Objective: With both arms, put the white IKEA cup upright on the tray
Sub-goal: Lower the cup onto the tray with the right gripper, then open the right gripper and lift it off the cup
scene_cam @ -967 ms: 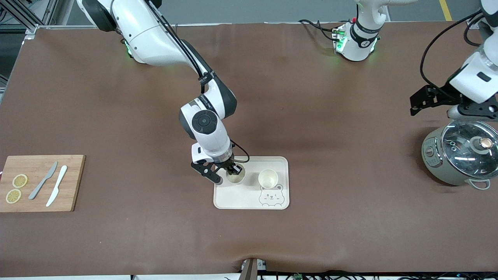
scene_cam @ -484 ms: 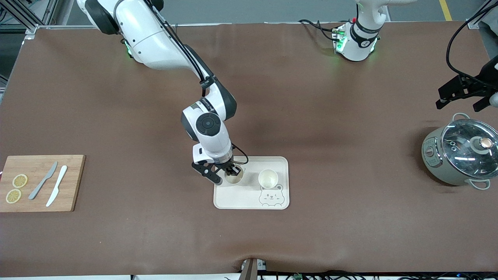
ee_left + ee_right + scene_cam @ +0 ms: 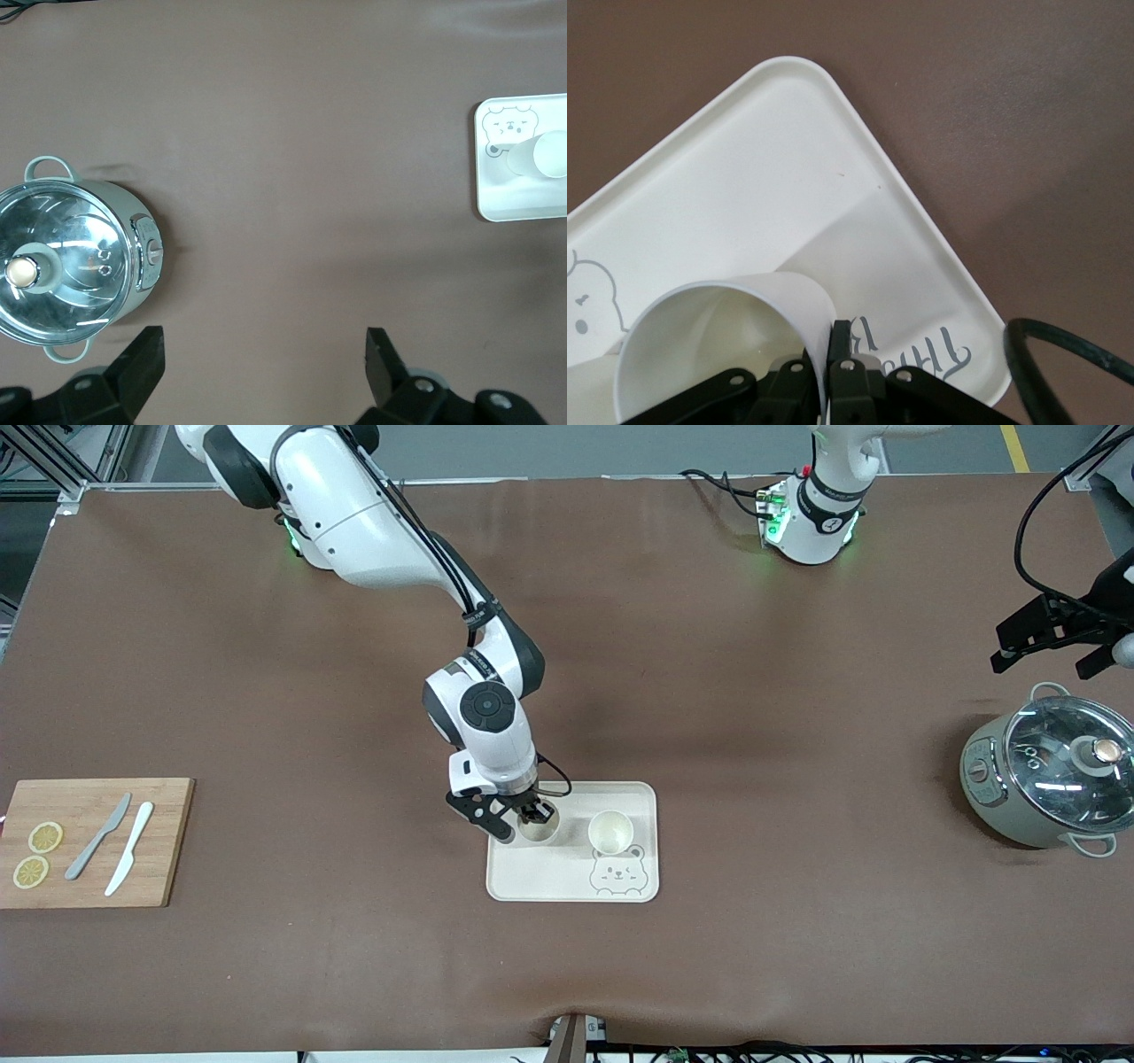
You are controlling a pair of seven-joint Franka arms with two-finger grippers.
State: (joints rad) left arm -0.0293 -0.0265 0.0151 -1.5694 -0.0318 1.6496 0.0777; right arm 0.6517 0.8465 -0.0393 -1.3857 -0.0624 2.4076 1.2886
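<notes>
The cream tray [image 3: 549,872] with the bear drawing lies mid-table. My right gripper [image 3: 533,815] is shut on the rim wall of a white cup [image 3: 539,831], one finger inside and one outside, holding it mouth-up over the tray's end toward the right arm. The right wrist view shows the cup [image 3: 718,341], the gripper [image 3: 830,354] and the tray [image 3: 762,159] with its grey lettering. A second white cup [image 3: 610,831] stands upright on the tray above the bear face. My left gripper [image 3: 1038,669] is open and empty in the air by the pot; the left wrist view shows it [image 3: 263,363], the tray [image 3: 523,199] and a cup [image 3: 549,157].
A grey-green pot with a glass lid [image 3: 1050,779] stands at the left arm's end of the table and shows in the left wrist view [image 3: 71,257]. A wooden cutting board [image 3: 89,841] with two knives and lemon slices lies at the right arm's end.
My left gripper has pulled away from over the pot toward the table's end, then stayed still. My right arm has lowered slightly with the cup.
</notes>
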